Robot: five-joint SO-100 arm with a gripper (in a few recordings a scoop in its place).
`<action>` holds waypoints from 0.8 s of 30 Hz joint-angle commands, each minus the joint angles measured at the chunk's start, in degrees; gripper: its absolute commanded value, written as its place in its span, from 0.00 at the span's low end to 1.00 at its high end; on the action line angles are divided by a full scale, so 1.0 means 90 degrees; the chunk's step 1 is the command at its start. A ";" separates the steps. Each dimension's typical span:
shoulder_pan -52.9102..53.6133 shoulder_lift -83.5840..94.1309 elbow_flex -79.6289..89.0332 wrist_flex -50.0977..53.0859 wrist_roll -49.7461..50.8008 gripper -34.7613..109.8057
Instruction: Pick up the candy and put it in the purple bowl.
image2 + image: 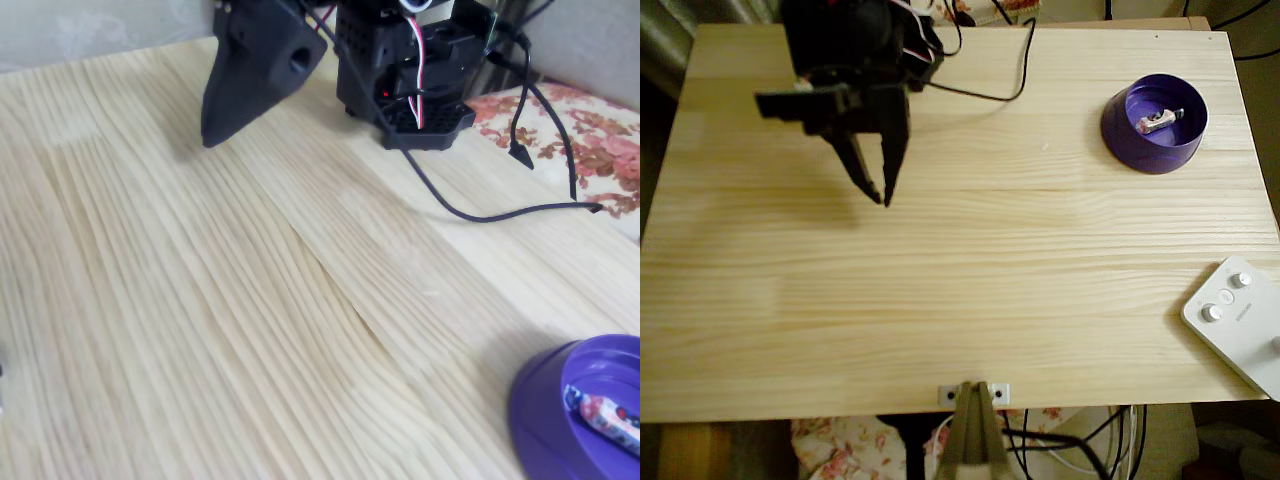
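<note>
Overhead view: the candy [1158, 121] lies inside the purple bowl [1137, 143] at the counter's [960, 300] far right. The jaws [878, 193] hang at the far left, well apart from it, slightly parted and empty. A white box [1240, 325] sits near right.

Wrist view: the candy [603, 414] rests in the bowl [540, 410] at lower right; the jaws [215, 135] point down at the far left.

The purple bowl [1154, 124] stands upright near the table's far right corner in the overhead view. The candy [1160, 120] lies inside it, tilted.
</note>
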 commanded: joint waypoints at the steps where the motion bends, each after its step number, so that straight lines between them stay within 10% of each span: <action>1: 0.0127 0.0547 -0.0107 0.0312 -0.0059 0.24; 24: 0.0264 0.0869 -0.0107 0.1035 0.0146 0.24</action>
